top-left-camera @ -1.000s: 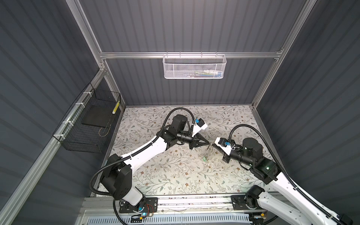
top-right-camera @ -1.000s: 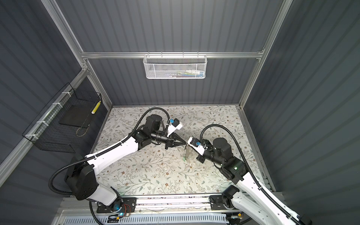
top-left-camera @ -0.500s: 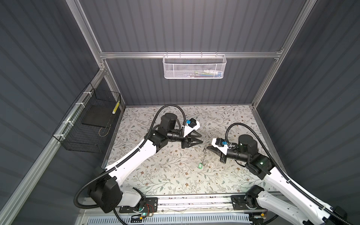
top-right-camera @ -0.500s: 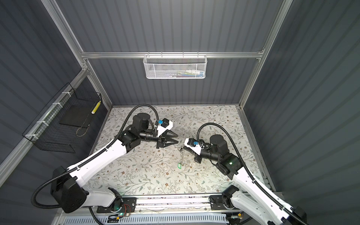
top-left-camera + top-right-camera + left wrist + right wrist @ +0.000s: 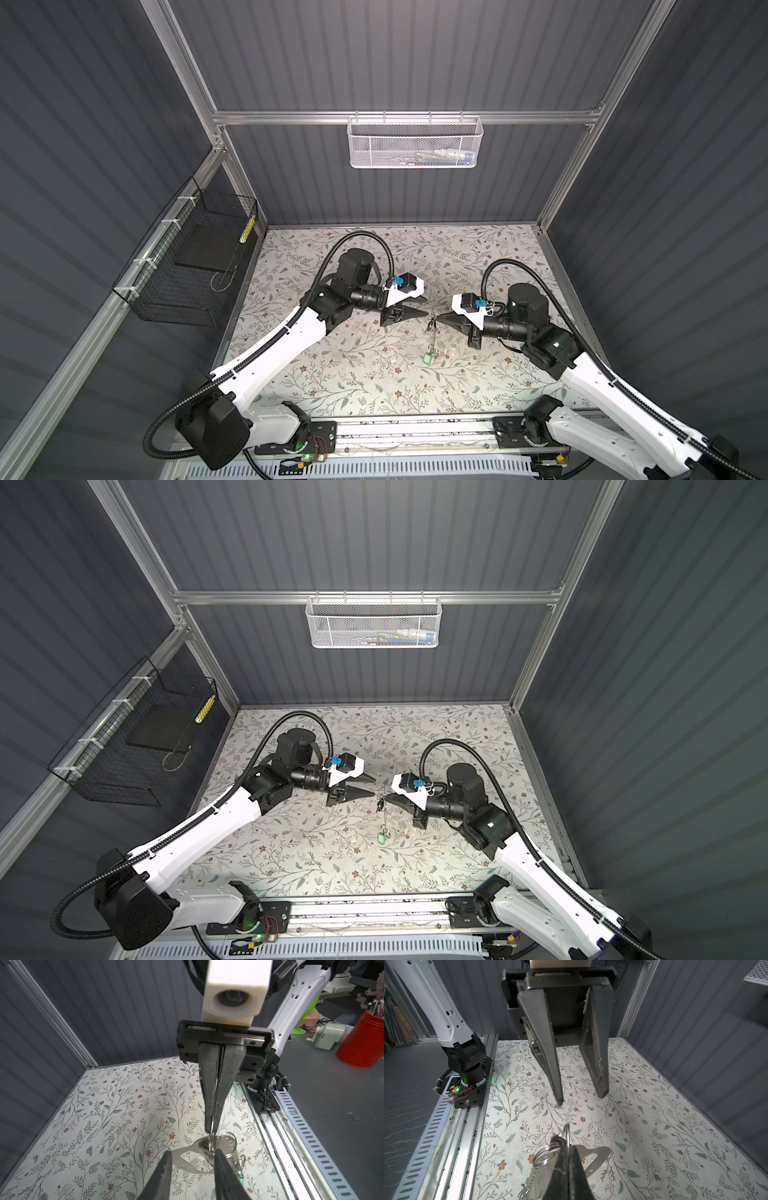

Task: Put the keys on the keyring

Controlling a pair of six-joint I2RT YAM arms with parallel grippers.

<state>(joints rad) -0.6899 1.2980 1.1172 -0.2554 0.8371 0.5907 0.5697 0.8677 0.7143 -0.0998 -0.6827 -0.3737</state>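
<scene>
My right gripper (image 5: 569,1148) is shut on the keyring's thin metal ring (image 5: 566,1132), held above the floral table. Flat metal keys (image 5: 596,1155) and a split ring (image 5: 546,1155) hang from it, and the green tag (image 5: 428,358) dangles lowest, well above the table. My left gripper (image 5: 193,1152) is open, its tips level with the bunch and a short way from it. In both top views the left gripper (image 5: 426,305) (image 5: 373,786) faces the right gripper (image 5: 438,319) (image 5: 386,798) across the bunch of keys (image 5: 380,804). Nothing lies between the left fingers (image 5: 559,1101).
A white mesh basket (image 5: 415,143) hangs on the back wall and a black wire basket (image 5: 187,266) on the left wall. The aluminium rail (image 5: 415,432) with both arm bases runs along the table's front edge. Grey walls close the other three sides.
The left gripper went from shut to open and drew back from the bunch, its arm swinging left. The right gripper shifted left with the ring, and the green tag hangs lower.
</scene>
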